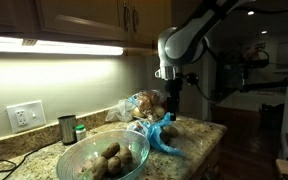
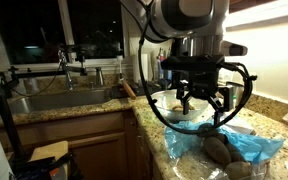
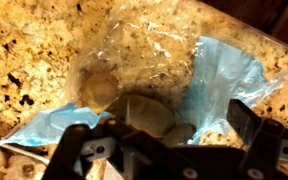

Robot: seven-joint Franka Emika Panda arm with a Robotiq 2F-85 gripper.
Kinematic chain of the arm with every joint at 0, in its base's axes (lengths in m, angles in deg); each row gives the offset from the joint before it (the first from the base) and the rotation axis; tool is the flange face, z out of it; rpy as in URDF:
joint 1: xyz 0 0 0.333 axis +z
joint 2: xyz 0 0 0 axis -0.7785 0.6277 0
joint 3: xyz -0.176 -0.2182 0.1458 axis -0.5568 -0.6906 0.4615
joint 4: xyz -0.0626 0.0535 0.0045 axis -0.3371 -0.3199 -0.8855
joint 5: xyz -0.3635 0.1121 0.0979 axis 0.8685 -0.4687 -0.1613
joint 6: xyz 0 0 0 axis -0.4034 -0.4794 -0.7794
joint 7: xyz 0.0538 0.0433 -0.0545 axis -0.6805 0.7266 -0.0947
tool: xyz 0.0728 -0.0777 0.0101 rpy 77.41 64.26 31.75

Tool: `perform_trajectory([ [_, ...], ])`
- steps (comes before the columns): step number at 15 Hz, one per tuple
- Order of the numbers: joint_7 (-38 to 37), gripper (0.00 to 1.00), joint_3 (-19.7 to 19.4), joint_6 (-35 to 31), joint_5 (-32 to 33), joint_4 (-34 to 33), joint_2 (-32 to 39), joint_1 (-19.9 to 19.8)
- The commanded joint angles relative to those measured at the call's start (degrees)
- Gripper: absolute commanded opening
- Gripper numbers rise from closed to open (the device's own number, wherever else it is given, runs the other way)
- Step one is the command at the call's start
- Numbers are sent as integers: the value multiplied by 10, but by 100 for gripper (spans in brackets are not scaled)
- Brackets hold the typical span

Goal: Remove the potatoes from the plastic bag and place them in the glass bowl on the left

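The gripper (image 1: 171,108) was seen hanging over the blue plastic bag (image 1: 164,136), its fingers (image 3: 246,128) spread wide apart and nothing held between them. In the wrist view the two dark fingers were framed at the lower edge, with the bag lying crumpled on the speckled granite counter (image 3: 34,50) below them. Three potatoes (image 3: 149,112) were visible on the bag's film: one pale one towards the upper left, a darker one in the middle and a smaller one just beside it. No contact between fingers and potatoes could be made out.

In an exterior view the glass bowl (image 1: 74,148) was placed at the near edge of the counter, close beside the bag, and several potatoes (image 1: 109,153) were lying inside it. A clear printed bag (image 1: 144,104) of brown lumps was set behind the blue bag, and a small dark metal cup (image 1: 67,128) was standing upright near the wall, apart from the bowl.

In an exterior view the open gripper (image 2: 204,104) was held above the blue film (image 2: 246,148), on which potatoes (image 2: 220,148) could be seen; a sink (image 2: 44,101) was set into the counter farther off.
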Motion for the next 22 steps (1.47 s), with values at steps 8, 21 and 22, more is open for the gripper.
perform_trajectory([
  [8,130,100,6,-4,-11,-58,65,-21],
  [21,159,100,24,-8,4,-41,76,-18],
  [22,166,100,26,-10,6,-40,80,-18],
])
